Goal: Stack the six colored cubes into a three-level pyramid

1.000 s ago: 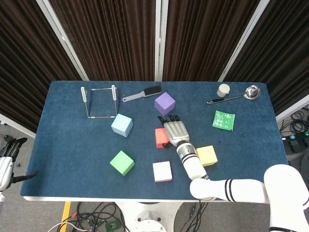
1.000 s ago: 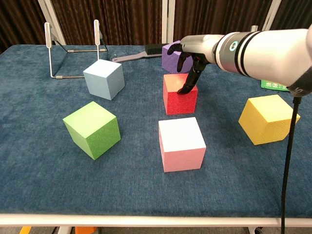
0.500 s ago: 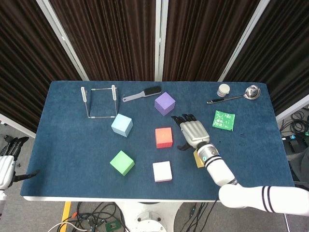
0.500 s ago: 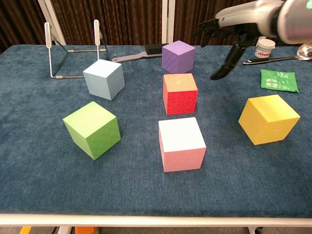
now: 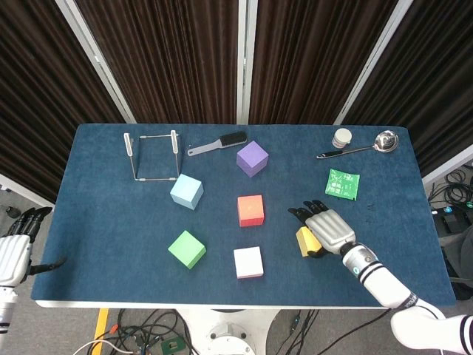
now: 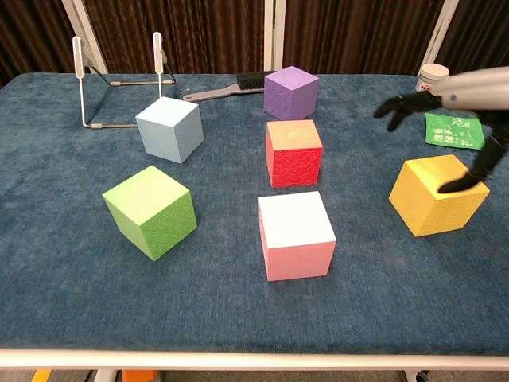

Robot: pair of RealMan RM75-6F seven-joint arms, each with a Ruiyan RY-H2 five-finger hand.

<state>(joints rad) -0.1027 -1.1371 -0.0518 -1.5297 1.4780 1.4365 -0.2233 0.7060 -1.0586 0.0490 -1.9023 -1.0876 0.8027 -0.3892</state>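
My right hand (image 5: 327, 227) hovers over the yellow cube (image 6: 437, 193), fingers spread apart and holding nothing; in the chest view the thumb tip lies over the cube's top face near its 6 o'clock corner, though I cannot tell whether it touches. My left hand (image 5: 16, 248) hangs off the table (image 5: 111, 251) at the 8 o'clock corner, fingers extended and apart, holding nothing.

Cube positions, head view, taking the red cube (image 5: 250, 210) as dial centre:
- purple cube (image 5: 252, 158): 12 o'clock, near.
- light blue cube (image 5: 186, 191): 10 o'clock, near.
- green cube (image 5: 186, 248): 8 o'clock, apart.
- pink cube (image 5: 248, 262): 6 o'clock, just beside, not touching.
- yellow cube: 4 o'clock, largely covered by my right hand.

All six cubes rest singly on the table; none is stacked.

Other items: wire stand (image 5: 152, 155) and brush (image 5: 218, 143) at 10 to 11 o'clock; green packet (image 5: 342, 183), ladle (image 5: 362, 146) and small jar (image 5: 341, 137) at 1 to 2 o'clock.
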